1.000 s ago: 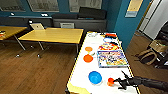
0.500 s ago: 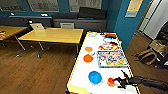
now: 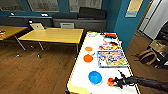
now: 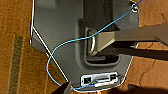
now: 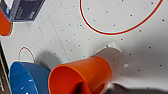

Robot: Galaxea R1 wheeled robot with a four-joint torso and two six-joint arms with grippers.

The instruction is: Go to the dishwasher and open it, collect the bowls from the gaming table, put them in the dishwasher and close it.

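A dark, nearly black jointed right arm (image 3: 147,82) is seen in the head view, ending in a black gripper (image 3: 119,80) with thin prongs. In the left wrist view, a wide grey plate (image 4: 62,37) is crossed by a thin blue cable (image 4: 75,41); a metallic bracket (image 4: 91,41) and a white connector block (image 4: 100,79) are mounted on it.

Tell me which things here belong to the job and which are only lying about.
Belong to the job:
blue bowl
red-orange bowl
orange bowl
white table with yellow edge
right gripper, at a small orange cup

Only lying about:
game board
wooden table
laptop
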